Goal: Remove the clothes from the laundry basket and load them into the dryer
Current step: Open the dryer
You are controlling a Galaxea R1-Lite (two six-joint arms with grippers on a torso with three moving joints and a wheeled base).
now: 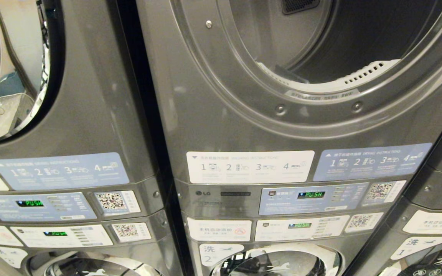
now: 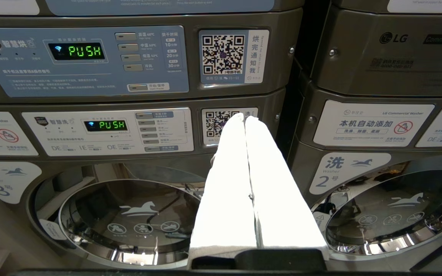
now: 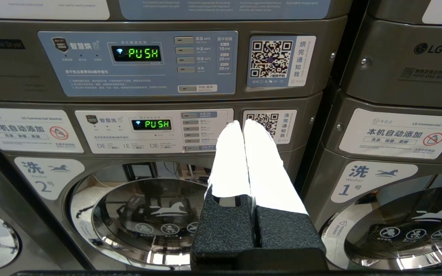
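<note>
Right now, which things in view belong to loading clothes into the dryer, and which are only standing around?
For the job: open dryer drum; left gripper, shut, empty; right gripper, shut, empty.
Not needed: washer door; QR sticker; neighbouring machine.

Lighting: we record even, moderately bright indoor light; blown-out white gripper fingers [image 2: 244, 184] in both wrist views; mirror glare on chrome washer doors [image 3: 155, 218]; focus sharp.

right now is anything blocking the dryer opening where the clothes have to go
Nothing visible does: the dryer opening stands open and its drum looks empty. No clothes or basket are in view. Both tools, left and right, are shut and empty, facing the control panels.
</note>
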